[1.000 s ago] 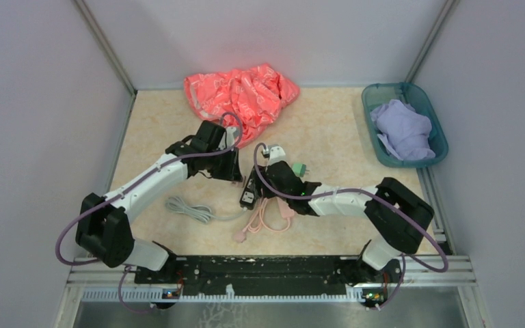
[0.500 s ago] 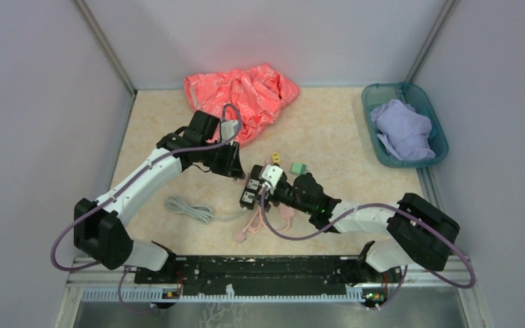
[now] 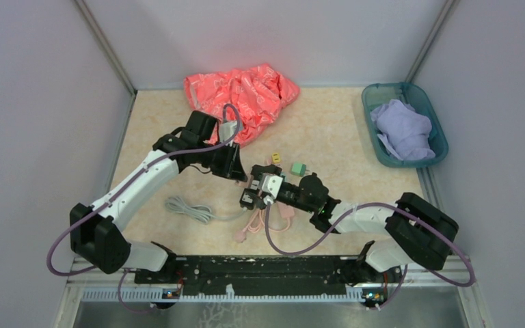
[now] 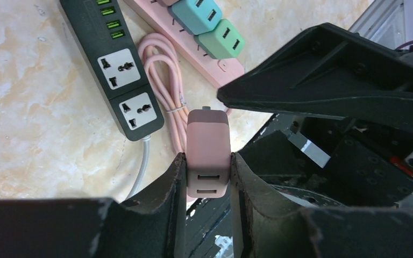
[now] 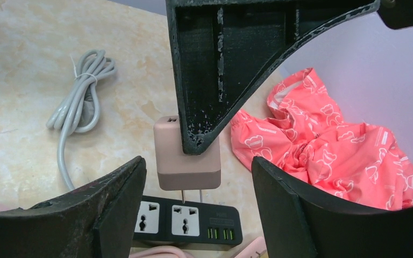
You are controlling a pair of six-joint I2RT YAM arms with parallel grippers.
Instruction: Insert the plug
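My left gripper [image 4: 208, 177] is shut on a pink two-tone plug [image 4: 208, 145] and holds it prongs down. In the right wrist view the plug [image 5: 185, 161] hangs high above the black power strip [image 5: 193, 226], its prongs in line with the far edge of the socket beside the green USB ports. My right gripper [image 5: 196, 167] is open, high over the strip, with a finger on either side of the plug and not touching it. In the top view both grippers, left [image 3: 240, 176] and right [image 3: 260, 193], meet over the strip [image 3: 247, 199] at mid-table.
A pink power strip [image 4: 193, 45] with a teal adapter [image 4: 196, 13] and a green adapter [image 4: 221, 38] lies beside the black one, with a coiled pink cable [image 4: 166, 80]. A grey cable coil [image 3: 188, 208] lies left, red cloth [image 3: 240, 96] behind, and a teal basket [image 3: 439, 137] far right.
My right arm has risen and turned, bringing its open gripper above the black strip around the plug. My left gripper, still holding the plug, has shifted slightly.
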